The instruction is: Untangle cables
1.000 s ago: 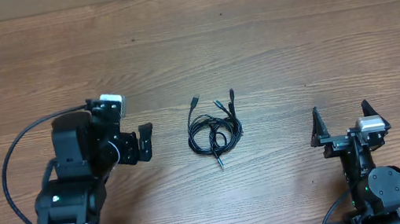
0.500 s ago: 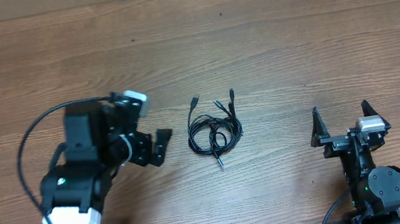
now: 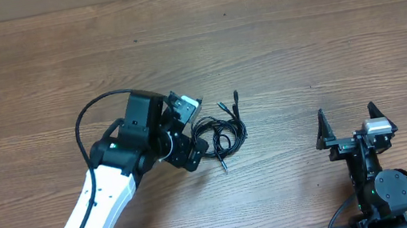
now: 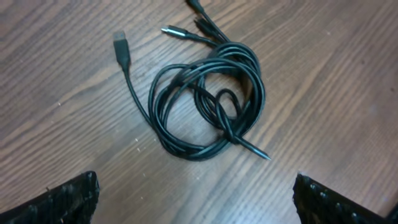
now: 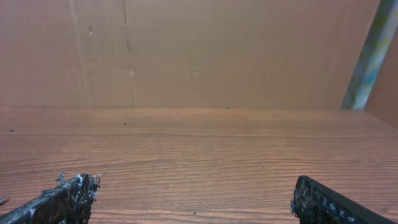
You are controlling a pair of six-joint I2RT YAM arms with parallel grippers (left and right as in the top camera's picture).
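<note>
The cables (image 3: pixel 223 134) are thin black cords tangled in one coil on the wooden table, with small plugs sticking out at the coil's far side. In the left wrist view the coil (image 4: pixel 211 99) lies ahead of the fingers, one plug (image 4: pixel 121 46) out to the left. My left gripper (image 3: pixel 190 144) is open and empty, right at the coil's left edge, its wrist covering part of it from above. My right gripper (image 3: pixel 346 121) is open and empty at the front right, well apart from the cables. The right wrist view shows only bare table between its fingers (image 5: pixel 196 202).
The wooden table (image 3: pixel 297 35) stretches around the coil. A brown wall (image 5: pixel 186 50) stands beyond the table's far edge in the right wrist view. The left arm's thick black cable (image 3: pixel 94 114) loops behind its wrist.
My left arm has swung right across the table, from well left of the coil to its left edge. The cables and the right arm have not moved.
</note>
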